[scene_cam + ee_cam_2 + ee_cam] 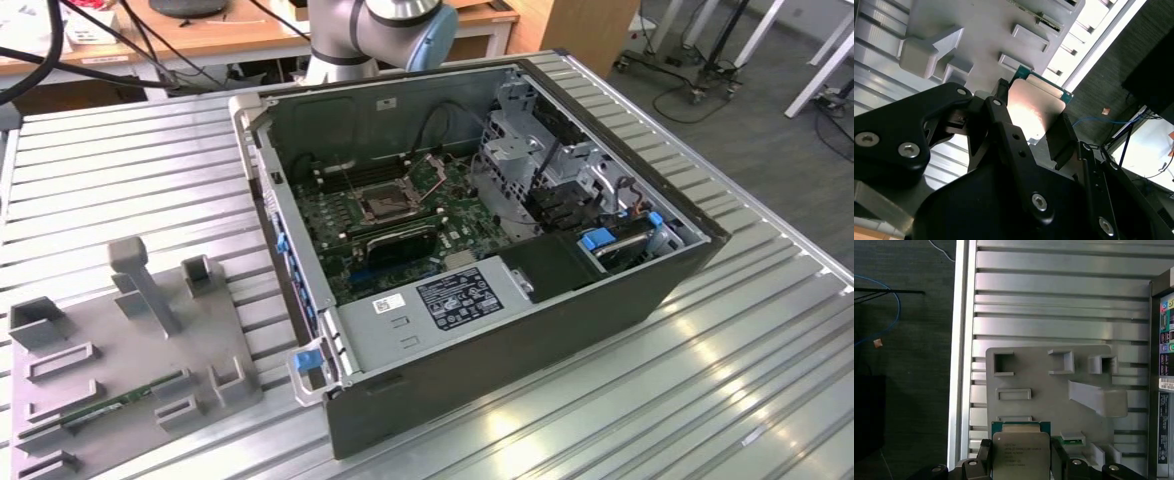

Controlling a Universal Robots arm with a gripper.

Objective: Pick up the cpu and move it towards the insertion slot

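Holding: the gripper point(1033, 120) has its fingers point(1061, 137) closed on two opposite edges of the cpu point(1020, 454), whose silvery top faces the first wrist camera.
Chip position: I see it above the grey holder tray point(1054, 390), near the tray's end at the table's edge, and I judge it lifted clear of the tray.
Step in hand: the pick looks done to me; the carry towards the insertion slot point(378, 203) looks barely begun.
Slot position: on the green board inside the open computer case point(534, 330), well apart from the tray, which lies to the exterior view's left of the case.
What the carry calls for: in my judgement, a firm hold on those thin edges, the chip kept level, and clearance over the case wall between tray and board.
Other part: a green memory stick point(104, 408) lies in the tray.
Writing on the chip: rows of small print on the metal top, too fine for me to read.
Other labels: a white sticker point(454, 295) on the power supply and stickers on the case back point(1166, 385); I read none of them.
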